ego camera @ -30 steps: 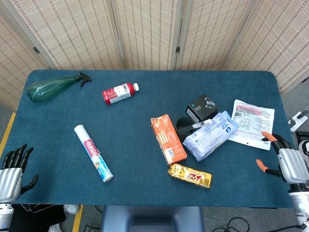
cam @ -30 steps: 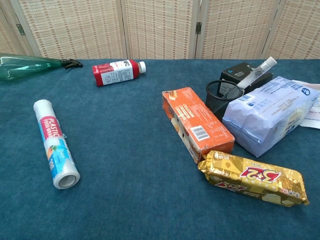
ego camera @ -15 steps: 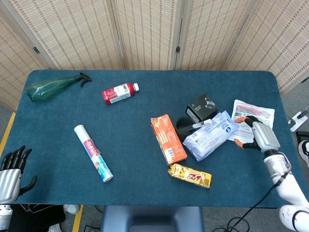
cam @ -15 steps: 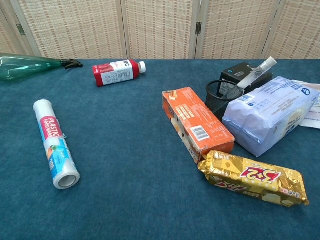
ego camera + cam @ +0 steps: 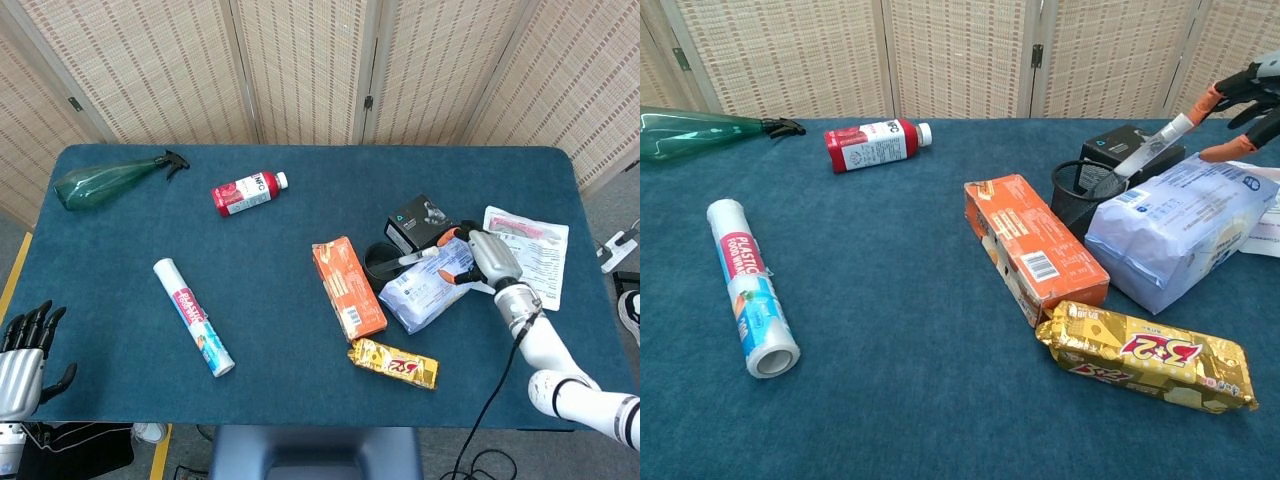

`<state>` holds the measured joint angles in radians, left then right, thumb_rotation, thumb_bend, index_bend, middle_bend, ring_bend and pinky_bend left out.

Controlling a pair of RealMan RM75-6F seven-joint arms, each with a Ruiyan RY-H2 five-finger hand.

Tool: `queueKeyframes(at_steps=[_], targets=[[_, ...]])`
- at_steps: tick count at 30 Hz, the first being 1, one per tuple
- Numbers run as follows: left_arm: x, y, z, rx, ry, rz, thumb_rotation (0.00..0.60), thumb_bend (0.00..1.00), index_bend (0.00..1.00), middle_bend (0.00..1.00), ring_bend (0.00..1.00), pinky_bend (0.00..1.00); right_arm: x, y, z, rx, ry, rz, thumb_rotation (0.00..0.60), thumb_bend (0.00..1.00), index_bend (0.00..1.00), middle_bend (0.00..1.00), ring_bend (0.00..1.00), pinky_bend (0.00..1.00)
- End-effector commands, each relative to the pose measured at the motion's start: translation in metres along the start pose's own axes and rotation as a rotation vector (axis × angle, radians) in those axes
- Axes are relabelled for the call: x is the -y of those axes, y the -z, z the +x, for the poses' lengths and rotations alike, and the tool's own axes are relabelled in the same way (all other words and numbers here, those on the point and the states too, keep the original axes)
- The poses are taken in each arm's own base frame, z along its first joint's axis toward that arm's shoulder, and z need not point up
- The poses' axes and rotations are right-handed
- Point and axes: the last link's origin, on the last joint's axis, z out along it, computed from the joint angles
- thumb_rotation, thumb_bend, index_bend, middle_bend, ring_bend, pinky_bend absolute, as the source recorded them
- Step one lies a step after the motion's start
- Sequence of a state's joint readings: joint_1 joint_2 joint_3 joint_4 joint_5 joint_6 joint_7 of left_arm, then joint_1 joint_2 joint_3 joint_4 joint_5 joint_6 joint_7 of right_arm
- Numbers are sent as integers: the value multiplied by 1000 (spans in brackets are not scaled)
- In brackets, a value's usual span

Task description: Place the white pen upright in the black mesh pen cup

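Observation:
The black mesh pen cup (image 5: 380,263) (image 5: 1078,195) stands mid-table, wedged between an orange box and a blue-white bag. The white pen (image 5: 419,257) (image 5: 1150,146) has its lower end in the cup and leans far to the right over the bag, not upright. My right hand (image 5: 478,257) (image 5: 1252,100) hovers at the pen's upper end with its orange-tipped fingers (image 5: 1208,100) spread; I see nothing gripped, and whether a fingertip touches the pen I cannot tell. My left hand (image 5: 22,362) rests off the table's front left corner, holding nothing.
An orange box (image 5: 348,288) and a gold biscuit pack (image 5: 393,363) lie left of and in front of the cup. A blue-white bag (image 5: 432,282), a black box (image 5: 418,222) and a white packet (image 5: 535,248) crowd its right. Further left lie a red bottle (image 5: 246,192), a wrap roll (image 5: 193,315) and a green spray bottle (image 5: 105,180).
My right hand has swung from the table's front right edge leftward and up to the pen's upper end, entering the chest view. The pen, cup and left hand stay put.

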<state>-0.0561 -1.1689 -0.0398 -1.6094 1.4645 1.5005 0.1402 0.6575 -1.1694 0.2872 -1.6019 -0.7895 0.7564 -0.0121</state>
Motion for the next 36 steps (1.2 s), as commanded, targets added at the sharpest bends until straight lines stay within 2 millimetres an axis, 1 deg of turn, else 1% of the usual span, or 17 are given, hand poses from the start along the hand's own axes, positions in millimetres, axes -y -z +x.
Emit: queueKeyframes(at_steps=[1,5,9,13,24,36], targets=[[0,-1,0,1,-3,0,600,386,119,39,51,93,5,-9,-8,28,0,-2,600,203,372,205,39,115],[-1,-1,0,2,-3,1,600,386,119,39,51,93,12,-15,-17,54,9,9,600,214,383,205,39,115],[0,-1,-1,6,-5,4,600,387,119,39,52,93,17,-21,-24,62,7,16,600,227,414,205,39,115],[0,-1,-1,8,-5,6,600,386,119,39,51,93,19,-26,-29,59,-6,15,600,284,436,209,39,115],[1,-2,-3,13,-4,12,600,386,119,39,51,93,33,-34,-39,60,-17,43,600,287,438,217,39,115],[2,-3,-4,14,-2,15,600,386,119,39,52,93,34,-36,-41,58,-23,46,600,293,475,240,38,115]])
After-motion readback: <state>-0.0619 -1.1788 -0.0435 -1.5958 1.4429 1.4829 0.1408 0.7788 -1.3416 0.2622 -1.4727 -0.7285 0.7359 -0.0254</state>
